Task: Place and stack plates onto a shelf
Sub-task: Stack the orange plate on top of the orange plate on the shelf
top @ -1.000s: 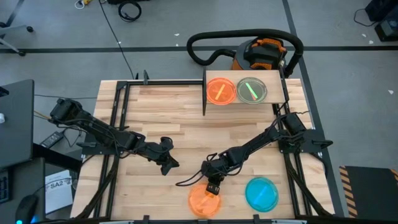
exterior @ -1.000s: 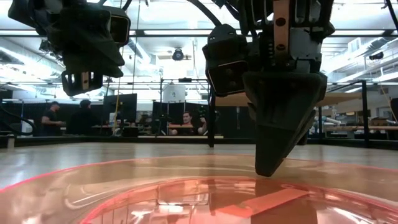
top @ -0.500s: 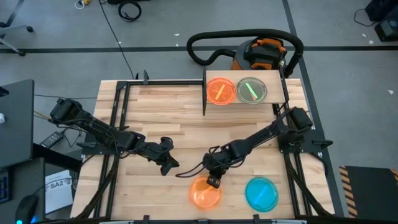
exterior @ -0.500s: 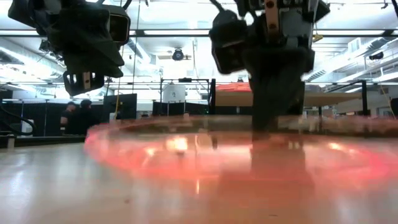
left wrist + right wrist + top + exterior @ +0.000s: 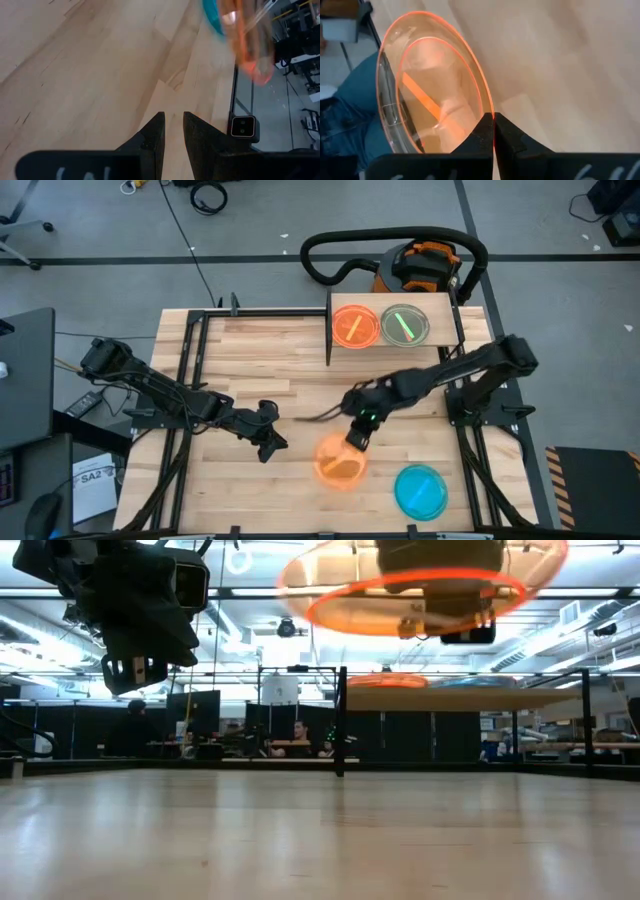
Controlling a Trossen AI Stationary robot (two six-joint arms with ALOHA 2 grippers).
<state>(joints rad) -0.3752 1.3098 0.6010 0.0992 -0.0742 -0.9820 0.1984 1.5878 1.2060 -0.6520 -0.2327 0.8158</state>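
Observation:
My right gripper (image 5: pixel 355 438) is shut on an orange translucent plate (image 5: pixel 340 460) and holds it in the air over the table's near middle. In the low view the orange plate (image 5: pixel 400 590) floats high above the tabletop. The shelf (image 5: pixel 445 340) stands at the far edge and carries an orange plate (image 5: pixel 354 326) and a green plate (image 5: pixel 404 325), both flat on the board. A blue plate (image 5: pixel 420 490) lies flat on the table near the near edge. My left gripper (image 5: pixel 268 442) waits left of the middle, open by a narrow gap and touching nothing. My right gripper pinches the orange plate's rim (image 5: pixel 489 111) between its two fingers, on the plate's far right side. The fingers come slanting down from the table's far right. The plate is lifted clear of the table and reaches out from the fingers toward the near edge.
Black metal frame rails (image 5: pixel 190 380) run along the table's left and right sides. A black post (image 5: pixel 341 720) of the shelf stands at the shelf's left end. A vacuum cleaner (image 5: pixel 425 265) sits on the floor behind the shelf. People sit in the room beyond the table.
My right gripper has risen and moved from the near edge toward the far edge, staying shut on the orange plate. The plate, which lay on the table a second ago, is now lifted clear and carried along with it.

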